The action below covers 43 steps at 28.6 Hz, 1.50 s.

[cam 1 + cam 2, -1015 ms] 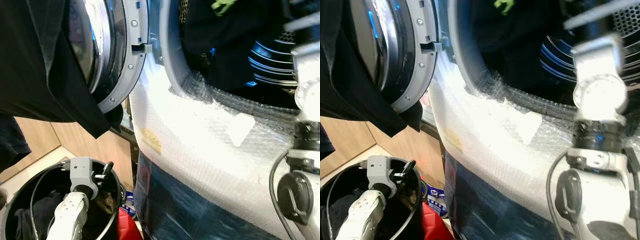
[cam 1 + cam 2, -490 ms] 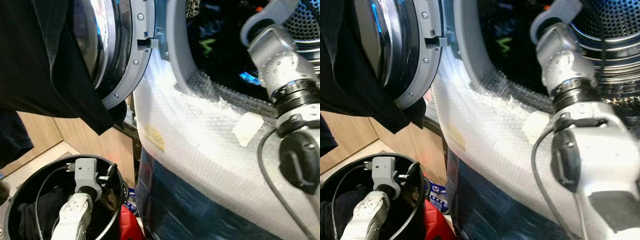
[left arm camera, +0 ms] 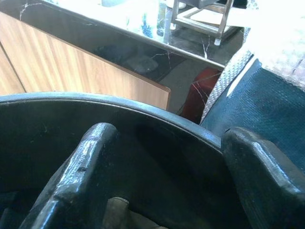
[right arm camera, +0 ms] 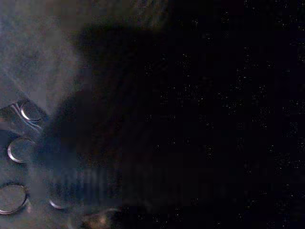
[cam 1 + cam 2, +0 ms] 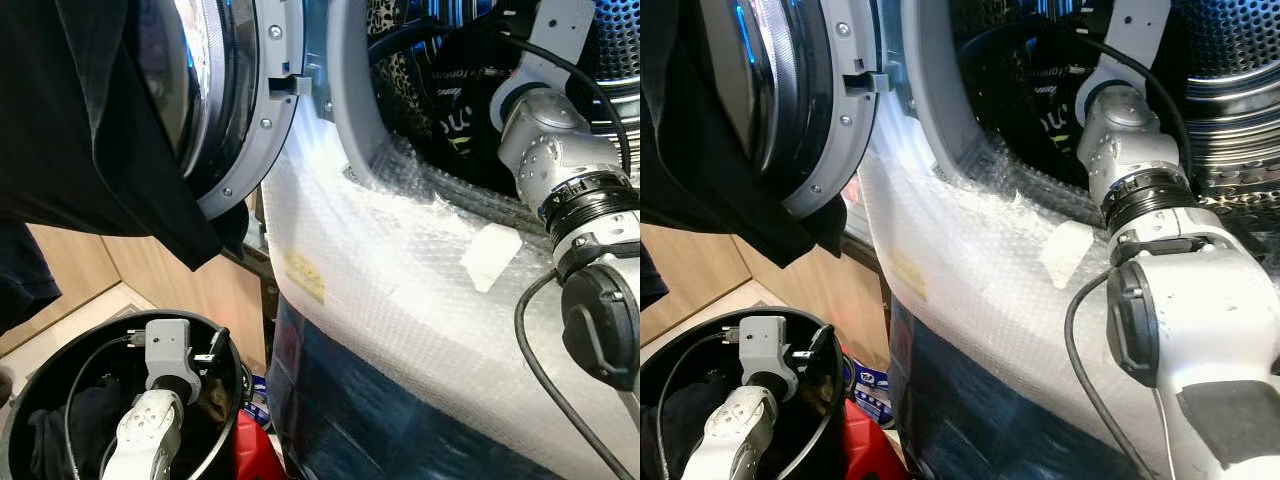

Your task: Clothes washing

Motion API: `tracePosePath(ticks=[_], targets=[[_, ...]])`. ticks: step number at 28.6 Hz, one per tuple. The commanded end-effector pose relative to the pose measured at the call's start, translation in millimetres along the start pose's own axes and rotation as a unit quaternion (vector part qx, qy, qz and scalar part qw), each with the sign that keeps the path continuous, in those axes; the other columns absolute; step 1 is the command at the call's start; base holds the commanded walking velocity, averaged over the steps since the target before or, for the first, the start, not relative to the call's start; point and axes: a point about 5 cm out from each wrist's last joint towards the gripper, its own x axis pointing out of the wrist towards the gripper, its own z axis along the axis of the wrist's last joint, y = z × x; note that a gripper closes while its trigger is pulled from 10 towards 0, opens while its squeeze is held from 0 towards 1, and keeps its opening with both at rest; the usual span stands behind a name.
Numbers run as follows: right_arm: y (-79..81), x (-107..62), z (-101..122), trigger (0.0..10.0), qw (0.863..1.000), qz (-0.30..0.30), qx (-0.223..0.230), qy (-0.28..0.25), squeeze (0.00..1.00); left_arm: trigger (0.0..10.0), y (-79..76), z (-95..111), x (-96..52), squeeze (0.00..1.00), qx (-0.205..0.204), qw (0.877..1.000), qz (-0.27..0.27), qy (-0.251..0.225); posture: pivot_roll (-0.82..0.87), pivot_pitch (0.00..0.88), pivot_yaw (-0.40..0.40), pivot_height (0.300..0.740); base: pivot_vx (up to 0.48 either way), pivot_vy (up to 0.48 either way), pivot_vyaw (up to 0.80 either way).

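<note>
At left we see a black garment [image 5: 90, 130] draped over the open washer door [image 5: 245, 110]. Below, the left gripper [image 3: 162, 191], fingers parted, sits inside the black laundry bucket [image 5: 30, 400]. At right, the right arm [image 5: 1130, 200] reaches into the drum [image 5: 1230, 60] among dark clothes [image 5: 440, 90]; we cannot tell its finger state.

Strong light blows out the bubble wrap [image 5: 400, 260] on the washer front to near white, and glare streaks the door glass [image 5: 195, 60]. The drum [image 5: 1230, 60] interior and bucket [image 5: 60, 400] sit in deep shadow. The right wrist view is nearly black and grainy; the left wrist view's fingers [image 3: 71, 181] are softly blurred.
</note>
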Motion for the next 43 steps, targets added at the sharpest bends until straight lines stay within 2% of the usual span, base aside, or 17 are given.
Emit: tracePosePath(ticks=[1, 6, 10, 15, 16, 17, 18, 22, 26, 27, 29, 33, 35, 37, 39, 42, 43], targets=[[-0.4, 0.0, 6.7, 10.0, 1.000, 0.002, -0.008, -0.013, 1.00, 10.0, -1.2, -3.4, -2.4, 0.00, 0.009, 1.000, -0.006, 0.013, 0.20, 0.000, -0.024, 0.740, 0.000, 0.000, 0.00], [-7.7, 0.4, 9.0, 10.0, 1.000, -0.010, -0.023, -0.017, 1.00, 10.0, -3.6, -2.3, -1.8, 0.00, 0.007, 1.000, -0.010, 0.012, 0.20, 0.000, -0.022, 0.740, 0.000, 0.000, 0.00], [-23.6, 0.0, 21.1, 10.0, 0.997, -0.061, 0.007, -0.045, 1.00, 10.0, -4.9, -1.3, -2.4, 0.00, 0.008, 1.000, -0.015, 0.012, 0.20, 0.000, -0.016, 0.740, 0.000, 0.000, 0.00], [-51.2, -6.2, 49.8, 10.0, 0.976, -0.169, 0.019, -0.133, 1.00, 10.0, -5.4, 3.5, -1.8, 0.00, 0.015, 1.000, -0.018, 0.002, 0.20, 0.000, -0.013, 0.740, 0.000, 0.000, 0.00], [-33.3, -1.5, 30.5, 10.0, 0.992, -0.093, -0.004, -0.087, 1.00, 10.0, -8.5, 3.7, -0.9, 0.00, 0.015, 0.999, -0.028, 0.005, 0.19, 0.000, -0.009, 0.740, 0.000, 0.000, 0.00], [-33.3, -1.5, 30.5, 10.0, 0.992, -0.093, -0.004, -0.087, 1.00, 10.0, -8.5, 3.7, -0.9, 0.00, 0.015, 0.999, -0.028, 0.005, 0.19, 0.000, -0.009, 0.740, 0.000, 0.000, 0.00], [-20.8, 0.3, 14.5, 10.0, 0.998, -0.044, 0.002, -0.053, 1.00, 10.0, -11.0, 2.5, -0.5, 0.00, 0.017, 0.999, -0.035, 0.008, 0.18, 0.000, -0.009, 0.740, 0.000, 0.000, 0.00], [-16.0, 0.6, -2.4, 10.0, 0.999, -0.041, 0.008, -0.024, 1.00, 10.0, -15.0, 3.3, 0.5, 0.00, 0.018, 0.999, -0.044, 0.008, 0.18, 0.000, -0.004, 0.740, 0.000, 0.000, 0.00], [-32.3, -1.8, 30.7, 10.0, 0.990, -0.100, -0.003, -0.095, 1.00, 10.0, -15.7, 4.8, 0.9, 0.00, 0.018, 0.999, -0.047, 0.007, 0.19, 0.000, -0.001, 0.740, 0.000, 0.000, 0.00], [-41.6, -5.6, 53.9, 10.0, 0.981, -0.124, 0.027, -0.144, 1.00, 10.0, -15.0, 5.4, 0.6, 0.00, 0.019, 0.999, -0.047, 0.006, 0.19, 0.000, 0.003, 0.740, 0.000, 0.000, 0.00], [-51.5, -16.6, 92.5, 10.0, 0.957, -0.166, 0.011, -0.238, 1.00, 10.0, -13.3, 8.7, 0.0, 0.00, 0.018, 0.999, -0.046, 0.001, 0.19, 0.000, 0.002, 0.740, 0.000, 0.000, 0.00], [-46.6, -14.3, 87.8, 10.0, 0.963, -0.148, 0.008, -0.224, 1.00, 10.0, -13.2, 9.6, 0.4, 0.00, 0.018, 0.999, -0.046, 0.000, 0.18, 0.001, 0.003, 0.740, 0.000, 0.000, 0.00], [-34.6, -8.3, 70.2, 10.0, 0.979, -0.096, 0.014, -0.179, 1.00, 10.0, -13.7, 9.7, 1.1, 0.00, 0.019, 0.999, -0.048, 0.000, 0.18, 0.000, 0.001, 0.740, 0.000, 0.000, 0.00], [-18.4, -1.5, 33.2, 10.0, 0.994, -0.048, -0.001, -0.093, 1.00, 10.0, -17.3, 11.1, 3.2, 0.00, 0.021, 0.998, -0.060, -0.002, 0.18, 0.000, 0.003, 0.740, 0.000, 0.000, 0.00], [-8.7, 0.3, 9.3, 10.0, 0.999, -0.023, 0.014, -0.033, 1.00, 10.0, -20.1, 12.8, 4.9, 0.00, 0.023, 0.998, -0.067, -0.003, 0.18, 0.000, 0.004, 0.740, 0.000, 0.000, 0.00], [-7.7, 0.0, 17.0, 10.0, 0.999, -0.019, 0.019, -0.042, 1.00, 10.0, -23.3, 12.8, 5.2, 0.00, 0.023, 0.997, -0.079, 0.000, 0.18, 0.000, 0.003, 0.740, 0.000, 0.000, 0.00], [-13.3, -2.2, 43.0, 10.0, 0.995, -0.037, 0.038, -0.090, 1.00, 10.0, -25.0, 12.1, 4.9, 0.00, 0.024, 0.996, -0.083, 0.002, 0.18, 0.000, 0.003, 0.740, 0.000, 0.000, 0.00]])
